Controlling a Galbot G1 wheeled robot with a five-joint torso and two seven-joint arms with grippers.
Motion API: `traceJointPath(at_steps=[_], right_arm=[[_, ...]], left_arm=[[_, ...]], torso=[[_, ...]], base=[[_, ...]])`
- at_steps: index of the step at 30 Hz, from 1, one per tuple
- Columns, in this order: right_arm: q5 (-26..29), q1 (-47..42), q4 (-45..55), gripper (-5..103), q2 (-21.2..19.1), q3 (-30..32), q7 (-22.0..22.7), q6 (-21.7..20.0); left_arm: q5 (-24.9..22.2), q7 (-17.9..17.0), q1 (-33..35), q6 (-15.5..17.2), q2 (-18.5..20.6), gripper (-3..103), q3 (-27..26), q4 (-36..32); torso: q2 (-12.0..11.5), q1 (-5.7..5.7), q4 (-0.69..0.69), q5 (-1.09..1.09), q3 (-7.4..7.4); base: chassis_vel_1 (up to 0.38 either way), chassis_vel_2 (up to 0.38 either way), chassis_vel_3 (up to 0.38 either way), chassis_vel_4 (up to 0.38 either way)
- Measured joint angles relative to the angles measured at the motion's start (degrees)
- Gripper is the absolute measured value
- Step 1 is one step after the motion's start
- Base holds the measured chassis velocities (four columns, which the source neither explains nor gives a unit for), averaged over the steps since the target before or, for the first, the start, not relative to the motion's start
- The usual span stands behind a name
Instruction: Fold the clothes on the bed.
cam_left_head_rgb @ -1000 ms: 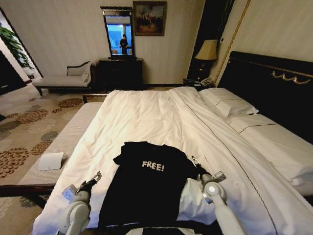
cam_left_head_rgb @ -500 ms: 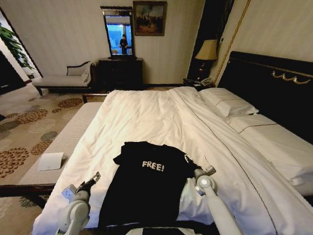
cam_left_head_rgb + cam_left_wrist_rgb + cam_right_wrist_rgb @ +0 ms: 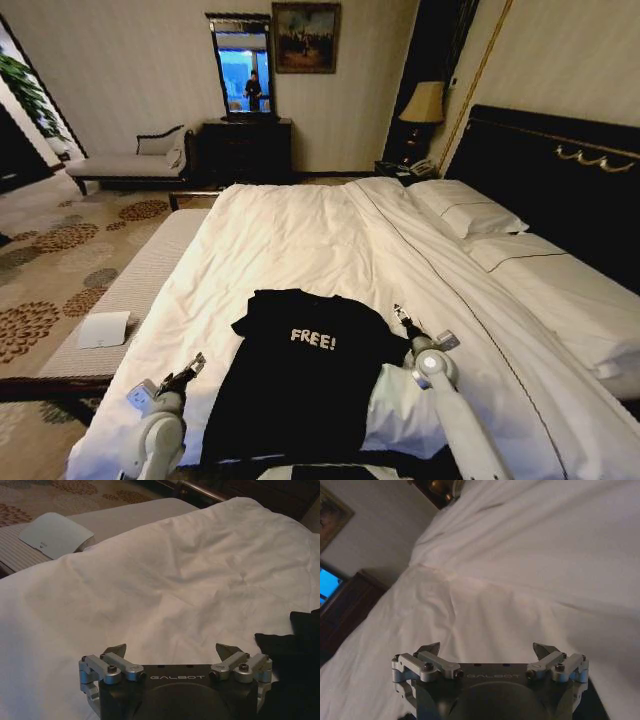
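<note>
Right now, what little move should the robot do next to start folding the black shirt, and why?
Probably lower the right gripper onto the near sleeve of the T-shirt and pinch it. The shirt lies flat and unfolded on the bed, both grippers are open and hold nothing, and the right one is beside that sleeve. The left gripper waits off the shirt's other side.

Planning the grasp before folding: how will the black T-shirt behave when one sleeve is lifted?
The black T-shirt lies flat and follows the duvet's folds, so it is probably floppy and would drape. It looks thin, so likely light. Lifting one sleeve may drag the rest across the smooth bedding. Both tools, left and right, are open beside it.
</note>
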Motion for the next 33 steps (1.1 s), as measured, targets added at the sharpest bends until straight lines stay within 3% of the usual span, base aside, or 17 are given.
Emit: traceJointPath(at_steps=[6,19,24,27,29,32,33], right_arm=[[1.55,-1.22,-0.03,100,0.37,0.8,6.74,-3.84],[4.06,-3.8,3.46,101,0.67,2.4,9.12,-5.5],[4.91,-3.81,3.53,88,1.57,1.65,9.08,-4.38],[5.07,-2.94,2.09,72,1.99,1.4,9.06,-3.72],[5.07,-2.69,1.71,72,2.02,1.4,8.99,-3.61],[5.07,-1.94,0.61,56,1.92,1.8,8.65,-3.47],[5.07,-1.94,0.61,56,1.92,1.8,8.65,-3.47]], left_arm=[[0.4,-0.22,0.13,0.02,-0.06,100,0.11,-0.88],[0.97,-0.28,0.24,0.04,-0.69,100,0.65,-1.21],[0.97,-0.27,0.92,0.02,-0.6,100,0.23,-1.54],[0.87,-0.26,1.43,-0.01,-0.26,100,-0.24,-2.14],[0.79,-0.26,1.51,-0.01,-0.12,100,-0.42,-2.32],[0.64,-0.27,1.64,-0.01,0.07,100,-0.71,-2.8],[0.64,-0.27,1.64,-0.01,0.07,100,-0.71,-2.8]], torso=[[0.0,-0.01,0.0,0.01,0.0],[0.0,-0.01,0.0,0.0,0.0],[0.01,-0.01,0.0,-0.01,0.0],[0.0,-0.01,0.01,0.0,0.0],[0.0,0.0,0.0,0.0,0.0],[0.0,0.0,0.0,0.0,0.0],[0.0,0.0,0.0,0.0,0.0]], base=[[0.0,0.0,0.0,0.0],[0.0,0.0,0.0,0.0],[0.0,0.0,0.0,0.0],[0.0,0.0,0.0,0.0],[0.0,0.0,0.0,0.0],[0.0,0.0,0.0,0.0],[0.0,0.0,0.0,0.0]])
